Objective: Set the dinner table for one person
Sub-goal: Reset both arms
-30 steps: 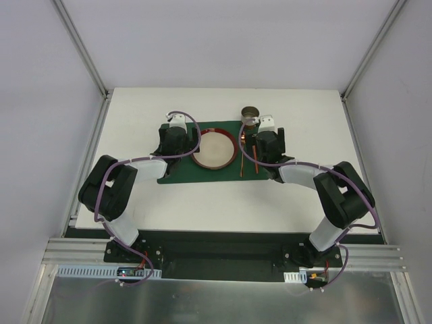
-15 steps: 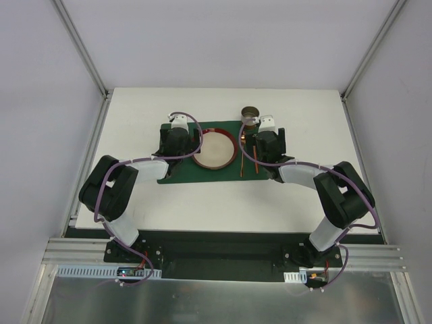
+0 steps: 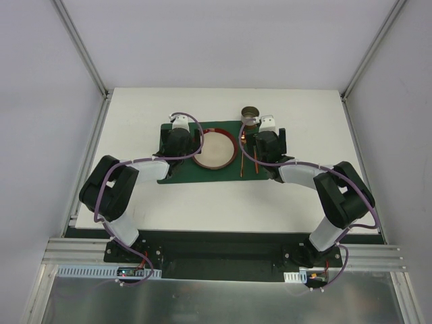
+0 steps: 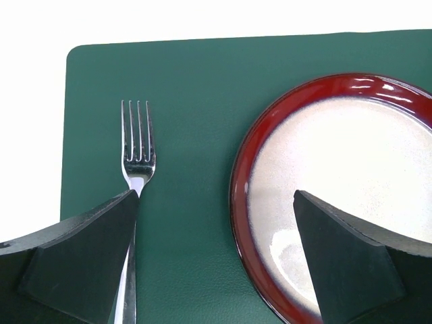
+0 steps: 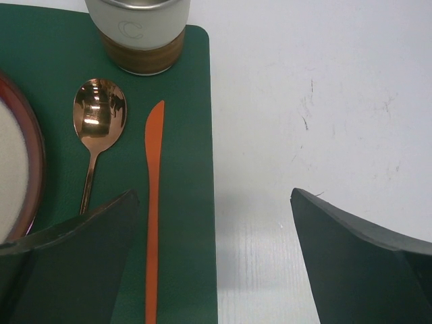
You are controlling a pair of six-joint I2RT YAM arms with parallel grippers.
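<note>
From above: the white worktop [image 3: 223, 199] carries a dark green placemat [image 3: 202, 174] near its ctr. Plate [image 3: 214, 150] sits mid-mat, red rim, cream middle. Cup [image 3: 250, 113] stands at the mat's far R corner. Two thin strips lie R of the plate: spoon [image 3: 243, 163], then knife [image 3: 256, 167], side by side, not touching. My L arm [image 3: 118, 185] reaches to the mat's L end, my R arm [image 3: 337, 192] to its R end. Both wrists hang over the mat with the fingers showing either side of each from this cam.

L wrist cam: L fingers [image 4: 214, 202] spread wide, only mat and plate rim btw them, holding nothing. Fork [image 4: 137, 152] lies flat on the mat, L of the plate and apart from it, tines pointing away from me. Its handle runs under my L-side finger. R-side finger hangs over the plate. Worktop shows as a white band beyond the mat's far and L edges.

R wrist cam: R fingers [image 5: 212, 196] also spread wide, gripping nothing. Spoon is copper, bowl up, just R of the plate rim. Orange knife lies just beside it, parallel, tip away from me, near the mat's R edge. Cup, white w/ a brown band at its base, stands upright on the mat's far corner. L-side finger is over mat, R-side finger over bare worktop.
</note>
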